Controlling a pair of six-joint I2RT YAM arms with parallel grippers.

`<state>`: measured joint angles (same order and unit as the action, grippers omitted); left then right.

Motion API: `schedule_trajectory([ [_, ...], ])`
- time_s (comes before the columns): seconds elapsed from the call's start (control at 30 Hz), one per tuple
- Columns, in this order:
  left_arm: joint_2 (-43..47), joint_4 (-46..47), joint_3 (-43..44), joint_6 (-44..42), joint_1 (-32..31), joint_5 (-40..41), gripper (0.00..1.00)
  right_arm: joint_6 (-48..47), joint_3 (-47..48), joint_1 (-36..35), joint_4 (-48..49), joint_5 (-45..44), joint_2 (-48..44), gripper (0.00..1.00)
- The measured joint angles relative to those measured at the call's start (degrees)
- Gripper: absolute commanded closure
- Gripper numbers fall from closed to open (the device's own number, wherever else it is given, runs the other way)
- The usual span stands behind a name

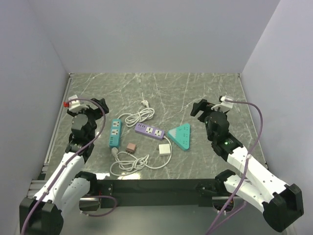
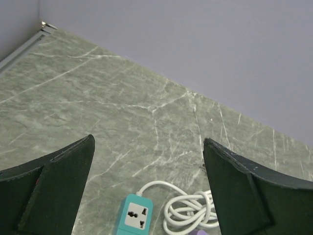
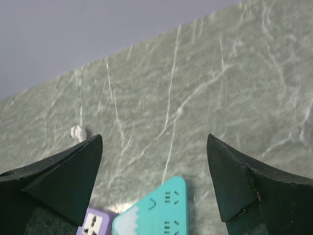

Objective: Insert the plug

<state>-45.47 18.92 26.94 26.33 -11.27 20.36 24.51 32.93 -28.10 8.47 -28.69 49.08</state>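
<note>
When you read the top external view, find the plug (image 1: 165, 150) lying flat on the marble-patterned table (image 1: 205, 88), toward the near edge. It sits just in front of the purple power strip (image 1: 149, 131) and just beside the teal triangular strip (image 1: 180, 135). The purple power strip's thin white cable (image 1: 129, 164) lies in loose loops to the plug's left, close to the brownish-pink cube adapter (image 1: 130, 147). A long teal power strip (image 1: 115, 132) lies further left. Note that the left gripper (image 1: 100, 106) and the right gripper (image 1: 201, 108) are each poised above the table, well apart from the plug.

When you check the left wrist view, confirm that the left gripper (image 2: 148, 142) has its jaws spread wide with nothing between them. Bare table shows through the gap, and below it lie one end of the teal power strip (image 2: 134, 214) and a white cable coil (image 2: 188, 208).

When you check the right wrist view, confirm that the right gripper (image 3: 154, 139) likewise stands wide apart and grips nothing. The tip of the teal triangular strip (image 3: 154, 208) and a corner of the purple power strip (image 3: 93, 224) lie low in the gap.
</note>
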Motion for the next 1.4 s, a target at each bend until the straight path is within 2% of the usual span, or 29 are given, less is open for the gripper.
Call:
schedule_trajectory([
  [0.23,-3.45,-0.09,0.98,-0.81,-3.04,-2.58,0.02,5.14,0.72,0.0,-8.76,4.15,1.92,0.07],
  [0.47,-9.42,-0.31,5.09,-2.36,-6.19,-9.99,0.03,7.56,-1.44,0.0,-9.14,12.28,6.49,0.06],
  [0.67,-11.26,-0.48,5.22,-4.81,-11.47,-10.43,0.02,7.65,-2.29,-0.46,-9.62,17.44,11.37,0.05],
  [1.03,-12.44,-1.51,7.54,-6.12,-11.65,-11.52,0.01,7.1,-2.21,-6.51,-12.98,17.35,18.32,0.02],
  [1.4,-12.55,-2.84,7.69,-6.14,-11.69,-11.76,0.01,4.48,-2.23,-8.13,-16.7,18.78,17.29,0.01],
])
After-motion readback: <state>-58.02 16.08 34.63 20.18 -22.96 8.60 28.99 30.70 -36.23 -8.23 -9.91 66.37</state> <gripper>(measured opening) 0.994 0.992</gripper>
